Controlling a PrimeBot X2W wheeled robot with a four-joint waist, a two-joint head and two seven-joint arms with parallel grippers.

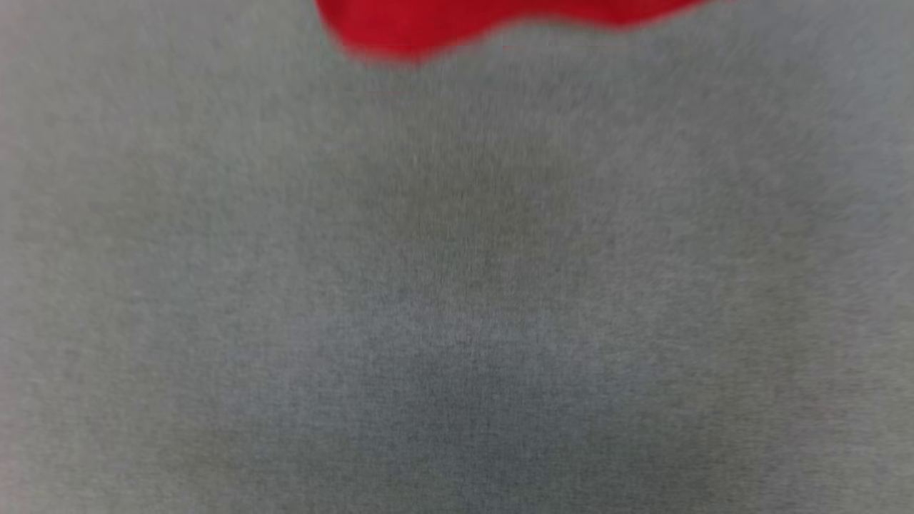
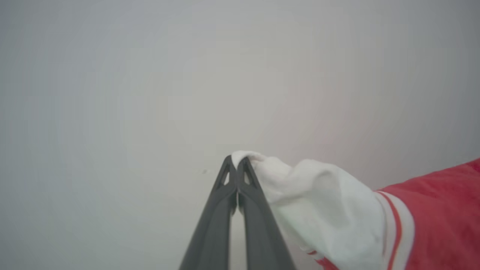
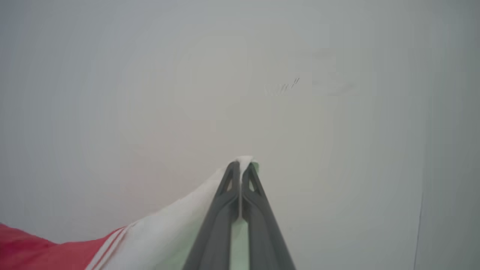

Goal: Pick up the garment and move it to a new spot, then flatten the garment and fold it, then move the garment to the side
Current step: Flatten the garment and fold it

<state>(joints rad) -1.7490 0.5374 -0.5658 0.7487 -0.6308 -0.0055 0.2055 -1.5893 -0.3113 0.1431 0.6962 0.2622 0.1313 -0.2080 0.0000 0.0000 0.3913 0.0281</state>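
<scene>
Apparently the first step, the moving of the shirt [image 2: 442, 213] to a new spot, was in hand, or it was just passing into the flattening; I judged this from the grips alone. The left gripper [image 2: 237, 162] was fully closed, its two dark fingers pressed together, with a bunch of the white sleeve end [image 2: 322, 202] pinched at the tips. The right gripper [image 3: 240, 167] was closed in the same way on the other white sleeve end, and a thin edge of cloth came out above its tips. So the shirt was held by both sleeves and stretched between the two arms, high above the grey table. Whether the body of it hung free or still touched the table at its lower edge I could not tell. The next move probably called for both arms to go down together, well apart and level, so that the cloth would land without wrinkles before either claw let go. The wrist views gave the grips, the white double stripes and the red cloth beside each sleeve. The head view, very blurred, gave something else: the wavy red edge of the body at the top of the picture, and below it a wide grey surface.
</scene>
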